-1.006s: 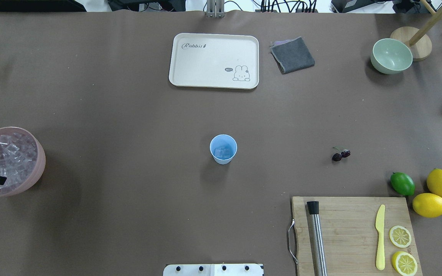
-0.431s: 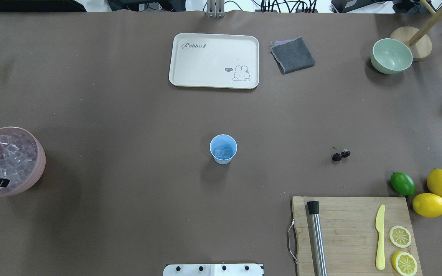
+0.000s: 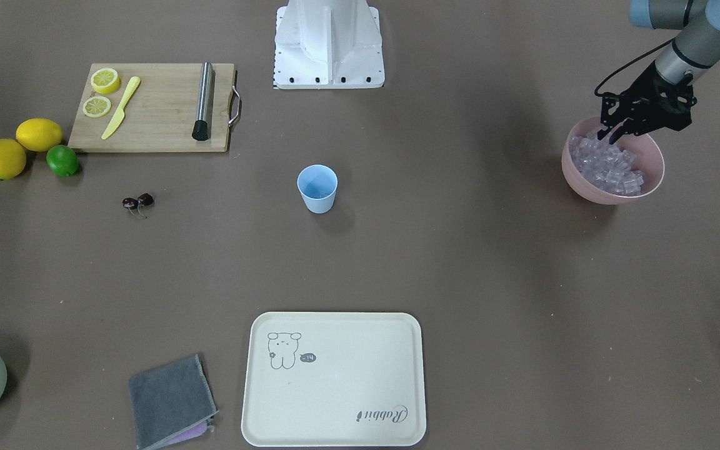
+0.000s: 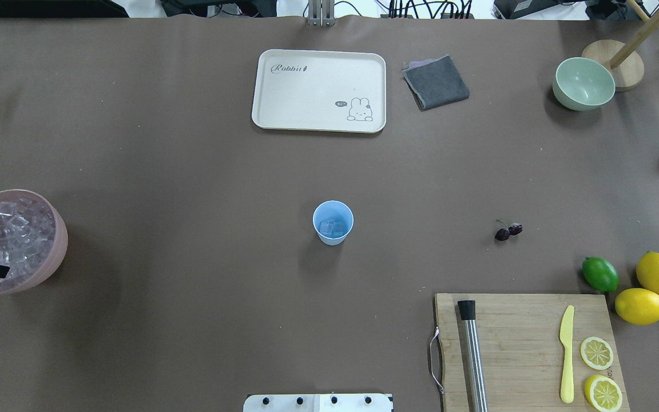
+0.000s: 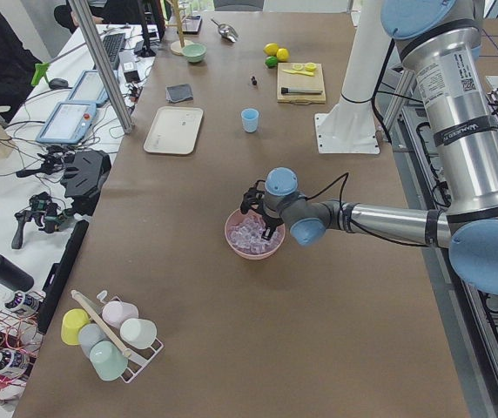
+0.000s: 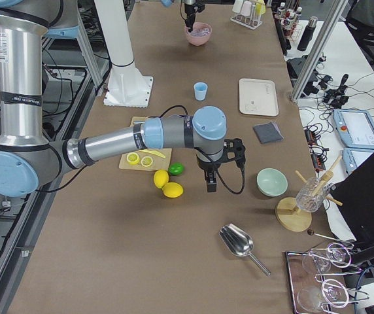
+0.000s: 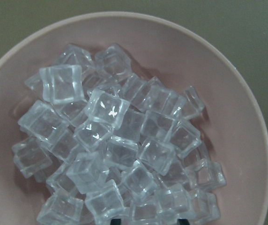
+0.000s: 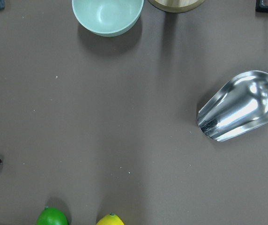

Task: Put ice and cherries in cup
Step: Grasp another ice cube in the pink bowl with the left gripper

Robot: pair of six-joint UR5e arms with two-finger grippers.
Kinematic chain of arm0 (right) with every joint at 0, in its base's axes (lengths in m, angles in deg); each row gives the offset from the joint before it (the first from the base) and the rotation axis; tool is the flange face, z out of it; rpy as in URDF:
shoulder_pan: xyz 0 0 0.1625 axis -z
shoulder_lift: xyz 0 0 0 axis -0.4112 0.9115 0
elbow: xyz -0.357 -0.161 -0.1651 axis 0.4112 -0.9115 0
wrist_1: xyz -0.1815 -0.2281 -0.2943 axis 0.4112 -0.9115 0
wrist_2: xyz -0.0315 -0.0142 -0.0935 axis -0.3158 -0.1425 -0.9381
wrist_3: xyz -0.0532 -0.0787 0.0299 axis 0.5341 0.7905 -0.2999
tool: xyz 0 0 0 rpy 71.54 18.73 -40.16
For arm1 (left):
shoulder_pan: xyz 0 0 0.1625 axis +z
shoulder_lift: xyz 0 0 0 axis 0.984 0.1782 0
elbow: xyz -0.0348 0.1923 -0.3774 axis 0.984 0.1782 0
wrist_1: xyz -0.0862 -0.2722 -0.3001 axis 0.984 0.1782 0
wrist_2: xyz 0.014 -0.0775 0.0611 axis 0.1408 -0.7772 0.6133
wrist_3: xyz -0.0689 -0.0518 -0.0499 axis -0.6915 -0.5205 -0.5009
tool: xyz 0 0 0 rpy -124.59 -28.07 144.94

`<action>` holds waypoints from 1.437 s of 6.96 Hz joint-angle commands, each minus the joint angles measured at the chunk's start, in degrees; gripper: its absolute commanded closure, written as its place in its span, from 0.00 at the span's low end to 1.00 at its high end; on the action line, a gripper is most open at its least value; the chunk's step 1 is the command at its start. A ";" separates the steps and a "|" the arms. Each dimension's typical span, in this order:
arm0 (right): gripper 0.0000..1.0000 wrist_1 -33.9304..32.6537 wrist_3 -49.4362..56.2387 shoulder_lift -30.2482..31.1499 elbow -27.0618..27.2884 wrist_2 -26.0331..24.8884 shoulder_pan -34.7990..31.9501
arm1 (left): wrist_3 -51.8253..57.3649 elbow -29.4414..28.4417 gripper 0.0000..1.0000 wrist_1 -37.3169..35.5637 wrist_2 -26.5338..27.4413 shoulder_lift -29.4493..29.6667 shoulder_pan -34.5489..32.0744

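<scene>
Left jaws closing, slid a little over ice (image 7: 110,140) in pink bowl (image 3: 613,195): another grab looks near | right jaws: cannot tell | cup (image 4: 332,240) mid tabletop (image 4: 192,171), ice inside | cherries (image 4: 508,230) lie on tabletop.

The place was a robotics laboratory. Two grey industrial arms with blue joints, the left arm (image 5: 458,113) and the right arm (image 6: 17,78), rose beside a white pedestal (image 3: 329,44) at the edge of a long worktop (image 4: 192,171) covered in brown paper. Aluminium frame posts (image 5: 101,61) stood along its far side. Beyond them, a white bench (image 6: 363,72) carried touchscreen pendants (image 5: 66,122), black handheld controllers (image 5: 79,174) and loose cables (image 4: 415,8).
</scene>
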 commanded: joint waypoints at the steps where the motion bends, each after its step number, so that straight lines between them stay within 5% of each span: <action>1: 0.00 0.00 0.00 0.14 0.19 0.00 0.00 | 0.01 0.99 1.00 0.03 -0.42 -0.24 -0.60; 6: 0.00 0.00 -0.09 0.14 0.45 0.09 -0.09 | 1.51 1.61 1.00 -0.93 -8.42 2.38 -13.14; 10: 0.00 0.00 0.00 0.22 0.36 0.61 0.00 | -22.64 -0.13 1.00 -13.07 -7.55 31.68 -12.41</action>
